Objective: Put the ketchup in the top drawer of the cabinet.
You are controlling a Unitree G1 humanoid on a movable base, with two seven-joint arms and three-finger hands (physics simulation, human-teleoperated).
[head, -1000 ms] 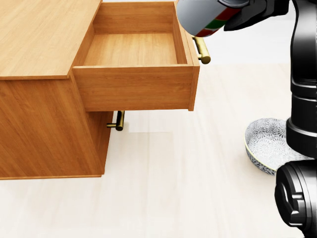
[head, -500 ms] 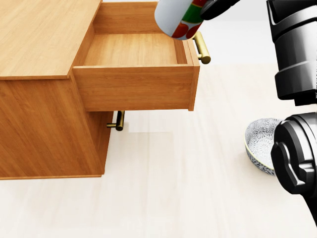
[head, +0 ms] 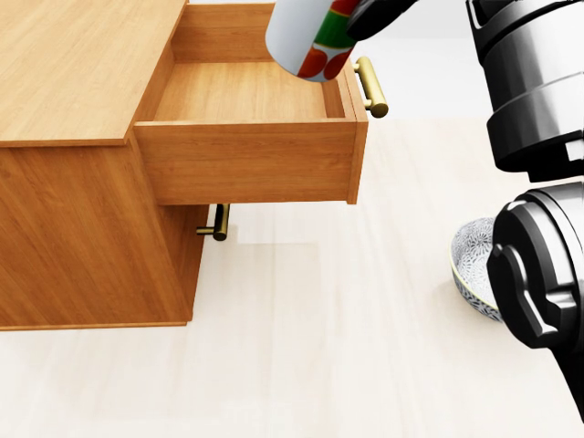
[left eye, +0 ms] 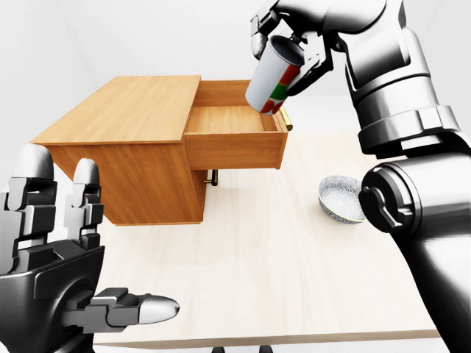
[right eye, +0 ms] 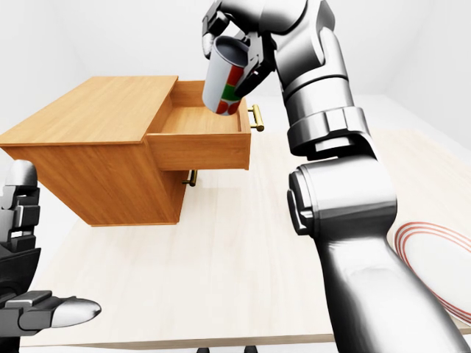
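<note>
In the left-eye view the right hand (left eye: 288, 40) is clenched round the ketchup (left eye: 274, 76), a white bottle with red and green label patches, held tilted in the air over the right end of the open top drawer (left eye: 234, 138), its lower end just above the drawer's right wall. The cabinet (left eye: 121, 158) stands at the far left part of the bench (left eye: 265, 272), and a gold handle (left eye: 214, 178) of a lower drawer shows below the open one. A patterned bowl (left eye: 341, 199) sits toward the bench's right edge, well apart from the cabinet. The left hand (left eye: 55, 276) hangs at the near left corner, fingers spread and thumb out, grasping nothing. The head view looks down more steeply: the drawer's bare wooden floor shows, and its gold pull (head: 370, 87) sticks out at the right end, just beside the bottle's base (head: 306, 36). Only the bottle's lower part is in the picture here, the fingers are cut off at the top edge, and the left hand is out of sight; the bowl (head: 473, 265) is half hidden behind the dark arm (head: 538, 274). The right-eye view alone shows a white plate (right eye: 438, 261) with red rings at the bench's right edge, and it does not show the bowl, which lies behind the arm.
</note>
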